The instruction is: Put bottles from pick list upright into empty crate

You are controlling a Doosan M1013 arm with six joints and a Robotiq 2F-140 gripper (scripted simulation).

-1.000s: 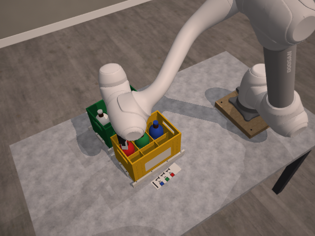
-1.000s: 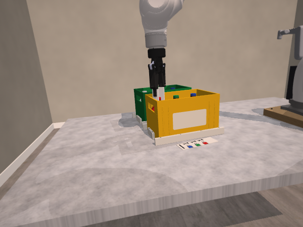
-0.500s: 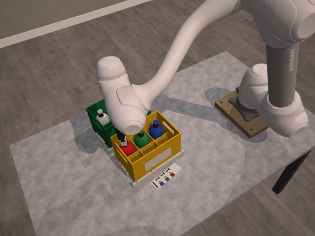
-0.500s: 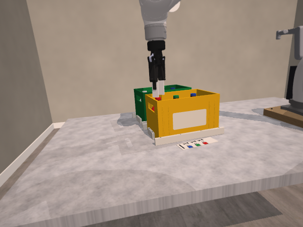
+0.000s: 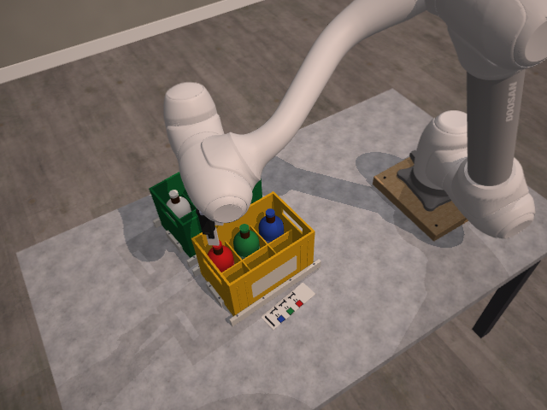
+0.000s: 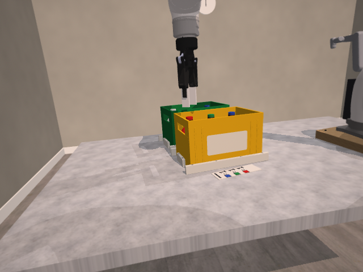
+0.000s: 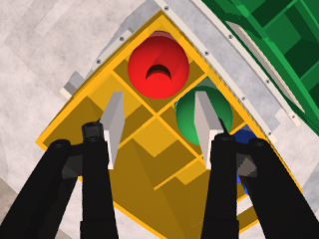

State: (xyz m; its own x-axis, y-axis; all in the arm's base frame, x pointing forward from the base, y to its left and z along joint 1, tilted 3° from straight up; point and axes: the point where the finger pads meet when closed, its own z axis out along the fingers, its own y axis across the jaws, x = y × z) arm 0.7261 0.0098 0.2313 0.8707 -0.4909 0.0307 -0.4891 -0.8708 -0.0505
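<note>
Yellow crate (image 5: 304,247) (image 6: 257,131) (image 7: 100,86): landmark; level within its white rails, one red, one green and one blue bottle upright in its row beside the green crate.
Red bottle (image 5: 220,257) (image 6: 189,118) (image 7: 159,65): in that row's end cell, below the end effector.
Green bottle (image 5: 246,243) (image 6: 210,116) (image 7: 191,115): middle cell.
Blue bottle (image 5: 270,227) (image 6: 231,113) (image 7: 243,136): cell nearest the arm's base.
Green crate (image 5: 161,212) (image 6: 168,126) (image 7: 279,45): beside the yellow crate; white bottle (image 5: 178,207) (image 6: 173,109) within.
List (image 5: 289,305) (image 6: 236,171): flat, on the yellow crate's other side; blue, green, red, apparently one each.
End effector (image 5: 213,240) (image 6: 189,105) (image 7: 159,107): fingers part-spread, nothing between, over the yellow crate.
Risk, tips: a sideways swing while low could clip the red cap or crate wall, tipping either.
Risk, count: a misread list would leave the order wrong; it seems met.
Surface: mottled grey, pale-edged, shadowed beside the green crate.
Room: beige wall, white skirting, brown plank floor.

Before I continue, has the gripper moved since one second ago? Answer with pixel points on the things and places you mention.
Yes, upward: in the exterior view, the fingers (image 6: 185,101) now stand clear above the yellow crate's (image 6: 227,126) rim, where before they reached down to it.
</note>
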